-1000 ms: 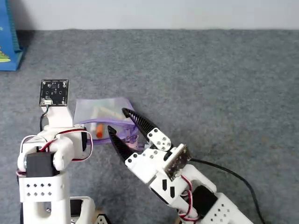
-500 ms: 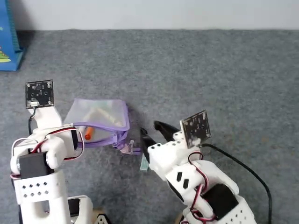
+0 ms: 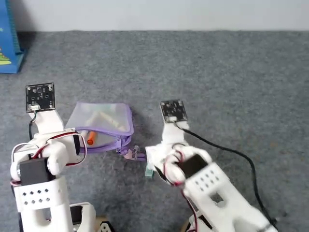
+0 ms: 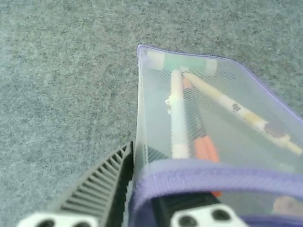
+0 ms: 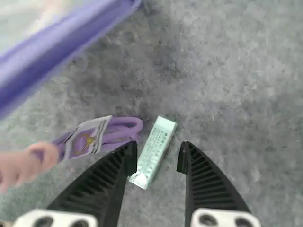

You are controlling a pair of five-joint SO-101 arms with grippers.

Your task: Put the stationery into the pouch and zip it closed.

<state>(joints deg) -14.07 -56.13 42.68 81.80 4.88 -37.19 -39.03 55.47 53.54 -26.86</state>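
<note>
The left gripper (image 4: 142, 173) has its jaws clenched on the purple rim of the pouch (image 3: 104, 118), one jaw outside the clear wall and one inside, which holds the mouth up off the grey surface (image 3: 217, 72). Several pens (image 4: 176, 113) already lie inside, and an orange pen (image 3: 90, 140) pokes out at the mouth beside the left arm. One item is left outside: a small mint-green pack (image 5: 154, 151), flat on the surface just beyond the pouch's zip end and right beside the purple pull tag (image 5: 92, 137). The right gripper (image 5: 157, 146) hangs directly over the pack, pointing down, with its jaws released and one on each side of it. The pack's long axis runs roughly along the line of the jaws, so closing would pinch it across its narrow width. It sits off-centre in the gap, very near one jaw and clear of the other. The right arm is plainly the nearer one. The next move is probably a straight descent and a squeeze. The pull tag lies close to the near jaw and could be caught along with the pack. After that, the pouch mouth lies just beside the pack, toward the left arm.
</note>
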